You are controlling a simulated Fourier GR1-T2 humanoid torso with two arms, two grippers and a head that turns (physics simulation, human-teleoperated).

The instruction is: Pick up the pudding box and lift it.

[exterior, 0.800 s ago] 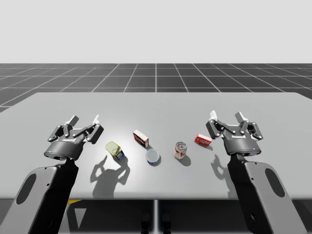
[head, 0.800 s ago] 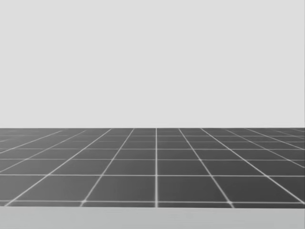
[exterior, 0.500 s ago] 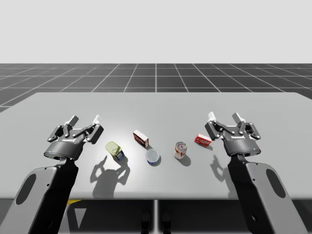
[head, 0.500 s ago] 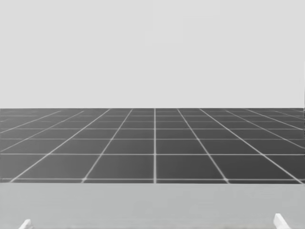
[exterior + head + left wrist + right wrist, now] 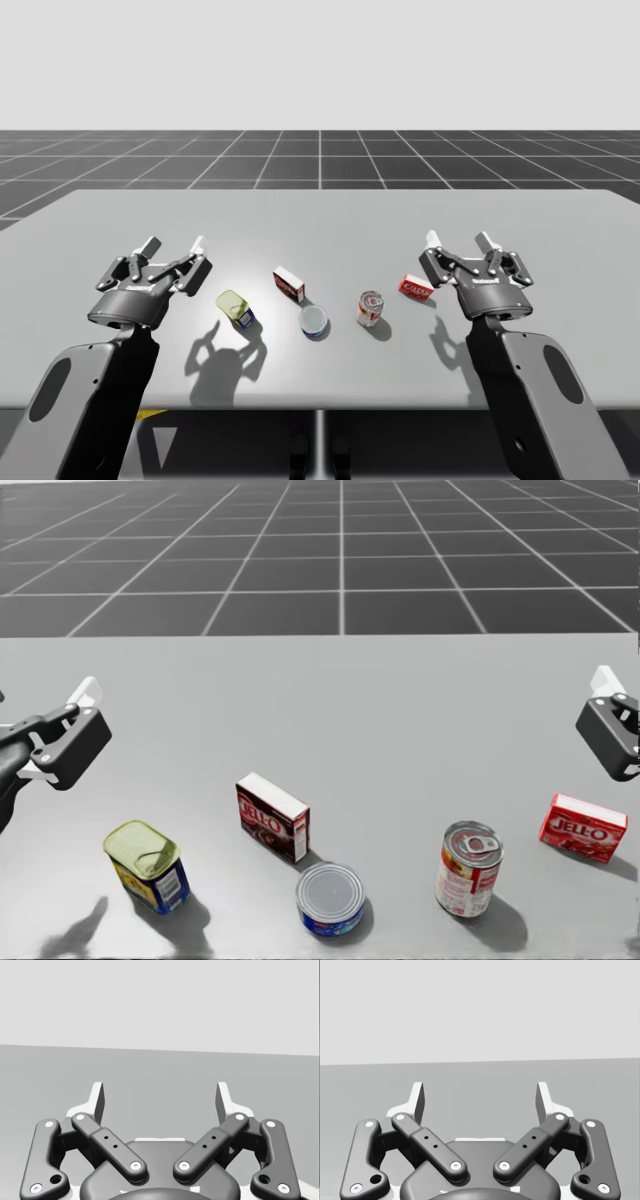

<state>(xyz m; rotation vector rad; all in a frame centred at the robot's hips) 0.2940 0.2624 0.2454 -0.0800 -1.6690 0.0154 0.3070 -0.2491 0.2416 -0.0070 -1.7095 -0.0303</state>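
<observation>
From above, the robot's left tool [image 5: 174,243] and right tool [image 5: 461,239] hang over the counter [image 5: 330,215], both spread wide and holding nothing. Through the head camera, the dark brown-red box [image 5: 272,817] stands upright mid-counter, just behind a round blue can [image 5: 330,898], well apart from either tool; a brighter red box [image 5: 583,828] stands near the right one. Each wrist camera shows its tool gaping over what looks like grey counter.

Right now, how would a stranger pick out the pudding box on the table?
On the grey table, look just behind the short blue round can. The dark maroon cardboard pudding box stands on edge there; the bright red box also stands on edge, at the right.
</observation>
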